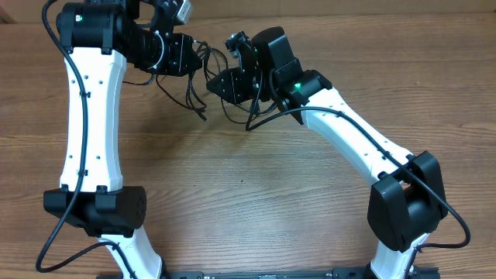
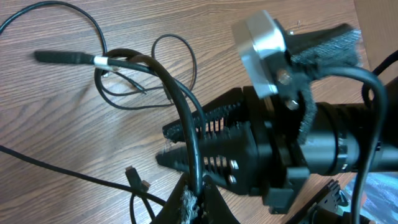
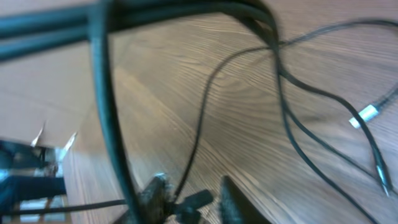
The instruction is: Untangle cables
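The cables (image 1: 195, 80) are thin black cords in loose loops on the wooden table between my two grippers. My left gripper (image 2: 194, 200) is shut on several strands of black cable (image 2: 186, 118) that rise from its jaws; in the overhead view it (image 1: 186, 53) is at the far left of the tangle. One cord has a white band (image 2: 99, 60) near a plug, and small plug ends (image 2: 135, 177) lie close by. My right gripper (image 3: 194, 199) has its fingers apart with a black plug (image 3: 200, 200) beyond their tips and a black cord by the left finger. It (image 1: 218, 82) sits right of the tangle.
The right gripper's black body and a silver camera mount (image 2: 264, 43) fill the right of the left wrist view, close to the left jaws. A silver-tipped plug (image 3: 368, 114) lies on the table. Thick arm wires (image 1: 267, 116) hang by the right arm.
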